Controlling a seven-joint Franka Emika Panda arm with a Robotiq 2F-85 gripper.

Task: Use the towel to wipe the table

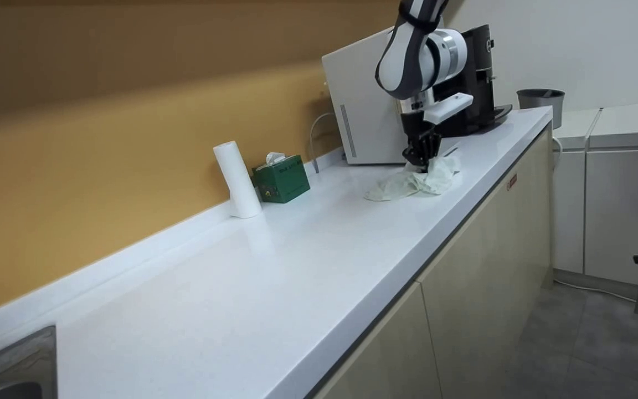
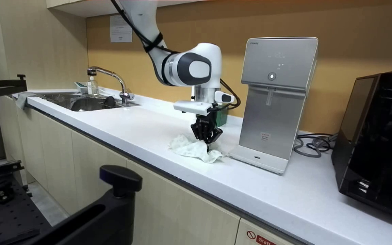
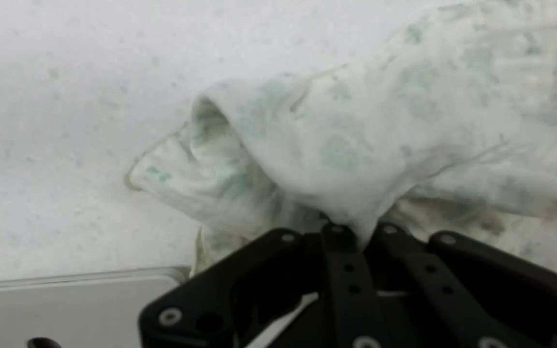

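The towel is a thin white cloth with pale green patches. It lies crumpled on the white counter in an exterior view (image 1: 394, 188) and in an exterior view (image 2: 190, 149). In the wrist view the towel (image 3: 341, 145) is bunched, with a fold drawn up between my fingers. My gripper (image 3: 363, 237) is shut on this fold, pointing down, low over the counter. In both exterior views, the gripper (image 1: 423, 166) (image 2: 208, 146) has its fingertips partly hidden by the cloth. The table is the long white counter (image 1: 230, 293) (image 2: 131, 126) (image 3: 56, 125).
A water dispenser (image 1: 363, 111) (image 2: 274, 112) stands close beside the towel. A black machine (image 2: 379, 146) stands beyond it. A green tissue box (image 1: 283, 182) and a paper roll (image 1: 238, 183) stand along the wall. A sink (image 2: 90, 104) lies at the far end.
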